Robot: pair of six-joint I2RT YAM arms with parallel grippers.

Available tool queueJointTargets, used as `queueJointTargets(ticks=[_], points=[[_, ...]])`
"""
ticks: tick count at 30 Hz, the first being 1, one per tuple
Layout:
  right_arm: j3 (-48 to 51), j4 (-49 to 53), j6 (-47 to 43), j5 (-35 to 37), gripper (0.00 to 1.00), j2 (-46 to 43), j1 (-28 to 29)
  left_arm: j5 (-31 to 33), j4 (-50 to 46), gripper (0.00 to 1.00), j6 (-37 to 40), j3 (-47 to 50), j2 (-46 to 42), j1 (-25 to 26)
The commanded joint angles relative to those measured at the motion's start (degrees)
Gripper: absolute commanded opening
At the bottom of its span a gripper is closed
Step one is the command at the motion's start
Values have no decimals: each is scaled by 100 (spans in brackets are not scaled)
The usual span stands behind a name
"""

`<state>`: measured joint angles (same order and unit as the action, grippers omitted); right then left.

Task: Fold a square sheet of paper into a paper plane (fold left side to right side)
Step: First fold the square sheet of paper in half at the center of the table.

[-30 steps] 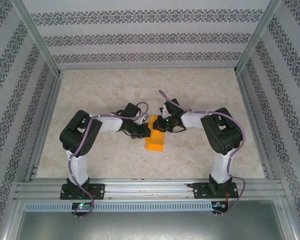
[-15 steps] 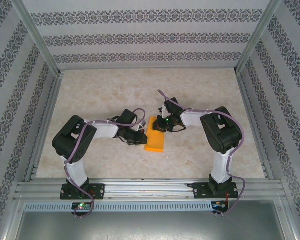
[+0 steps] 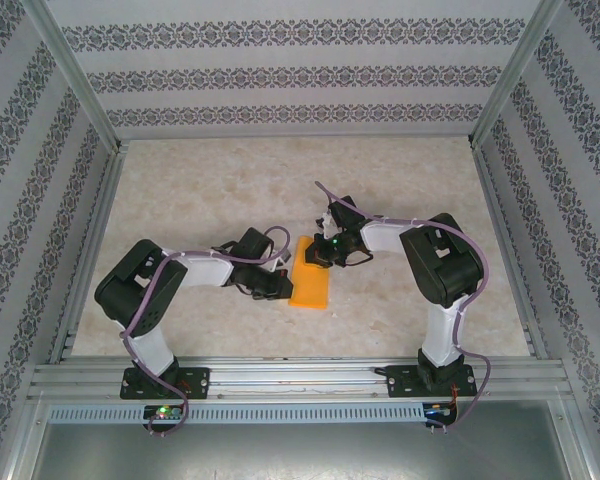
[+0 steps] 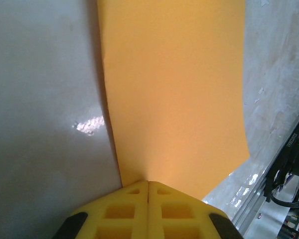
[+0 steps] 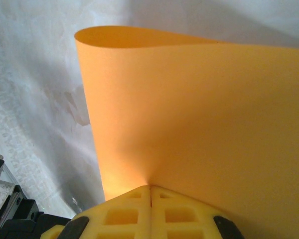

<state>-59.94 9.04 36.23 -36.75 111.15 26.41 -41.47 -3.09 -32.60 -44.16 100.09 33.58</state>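
The left gripper (image 3: 279, 286) sits low over the table (image 3: 200, 190), at the left edge of the square sheet of paper (image 3: 311, 286). In the left wrist view its yellow fingers (image 4: 124, 211) are pressed together, with their tips pressing on the paper by its left edge, and the sheet extends straight away from the tips. The sheet lies near the table's centre, between the two arms, and appears from above as a narrow orange strip. The right gripper (image 3: 322, 256) meets the strip near its far end. Its jaws are likewise closed on the paper, which rises from the tips and curls over in a soft loop.
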Motion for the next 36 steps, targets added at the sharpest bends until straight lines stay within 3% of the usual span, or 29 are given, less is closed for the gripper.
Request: queueJointTargets(ticks=[1,26,32,36], points=[[6,240,-140,977,0,325,-154,-21,-1430,3,27,430,109,302],[-99,314,-290,884,0,399,-172,108,-1839,3,21,698,-540,475],[-70,288,-388,793,0,274,-145,-60,-2180,3,135,-18,-1148,61],[-61,269,-397,777,0,243,-115,-221,-2148,3,321,-467,-992,-284]])
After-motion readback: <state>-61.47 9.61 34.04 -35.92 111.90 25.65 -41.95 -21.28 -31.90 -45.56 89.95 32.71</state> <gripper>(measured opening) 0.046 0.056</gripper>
